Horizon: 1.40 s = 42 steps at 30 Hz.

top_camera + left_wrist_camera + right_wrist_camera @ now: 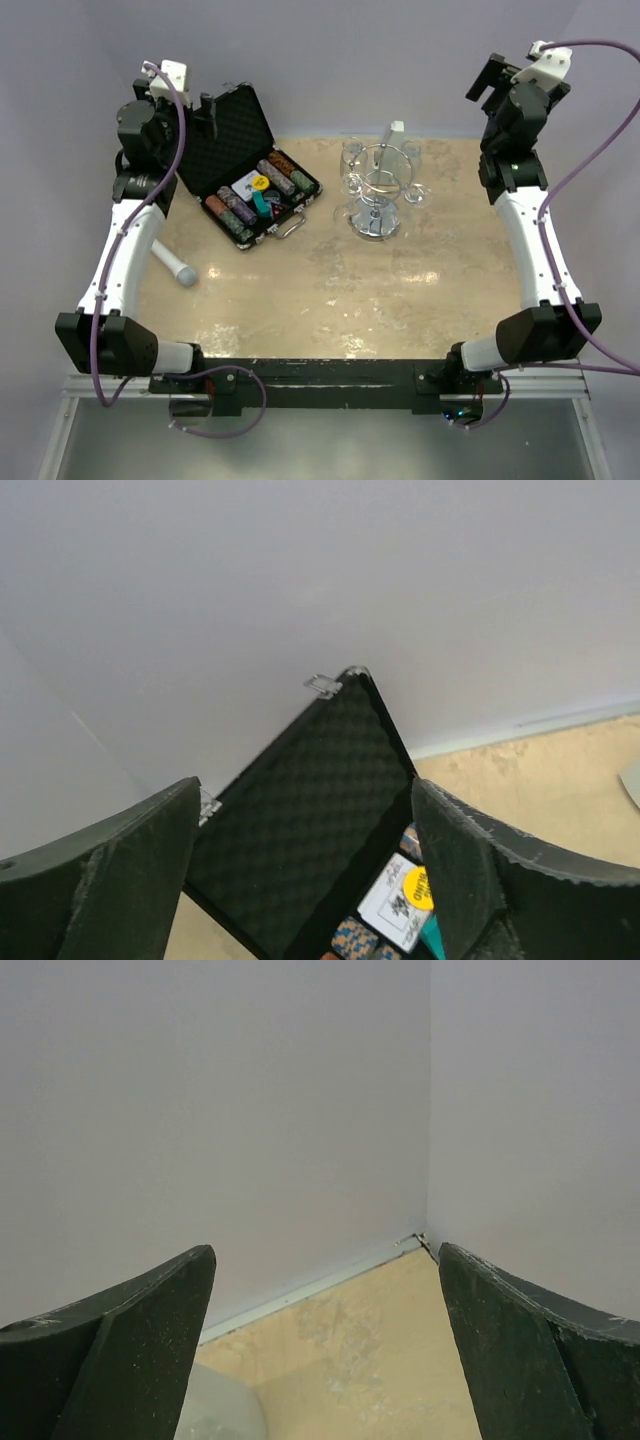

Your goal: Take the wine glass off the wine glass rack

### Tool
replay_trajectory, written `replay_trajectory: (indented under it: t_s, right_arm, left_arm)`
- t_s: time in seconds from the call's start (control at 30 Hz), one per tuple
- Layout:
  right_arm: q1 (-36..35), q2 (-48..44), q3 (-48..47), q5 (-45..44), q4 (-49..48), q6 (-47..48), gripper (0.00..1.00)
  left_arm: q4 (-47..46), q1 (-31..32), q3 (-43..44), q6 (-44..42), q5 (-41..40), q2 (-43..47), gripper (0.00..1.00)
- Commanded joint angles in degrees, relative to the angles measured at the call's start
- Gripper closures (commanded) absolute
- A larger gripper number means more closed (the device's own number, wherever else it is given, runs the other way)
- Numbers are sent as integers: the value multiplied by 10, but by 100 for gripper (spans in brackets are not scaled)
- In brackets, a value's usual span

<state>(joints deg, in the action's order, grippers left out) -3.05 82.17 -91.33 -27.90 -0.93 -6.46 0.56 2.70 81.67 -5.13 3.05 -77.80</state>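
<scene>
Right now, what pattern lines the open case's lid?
Black egg-crate foam, clearest in the left wrist view.

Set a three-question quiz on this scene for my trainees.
1. True or false: the left gripper and the right gripper are both open, holding nothing.
2. The open black case lies on which side? A) the left gripper's B) the right gripper's C) neither, dead centre.
3. Fill in: the wine glass hangs from the ___.
Key: 1 true; 2 A; 3 wine glass rack.
</scene>
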Motion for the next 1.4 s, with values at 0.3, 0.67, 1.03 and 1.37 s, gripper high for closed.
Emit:
replay_trajectory:
  t_s: [0.3,0.67,1.03,1.37]
  right_arm:
    - [29,-54,88,166,29,44,2]
    - [70,-73,158,325,57,31,1]
    - [70,-81,195,384,90,-5,1]
    - [72,-52,128,428,143,-12,1]
  left_arm:
    - [47,4,-83,-22,237,25,1]
    - [79,28,-176,-108,441,36,23]
    - [-135,169,-268,-44,436,34,19]
    - [-319,230,-280,5,366,-38,25]
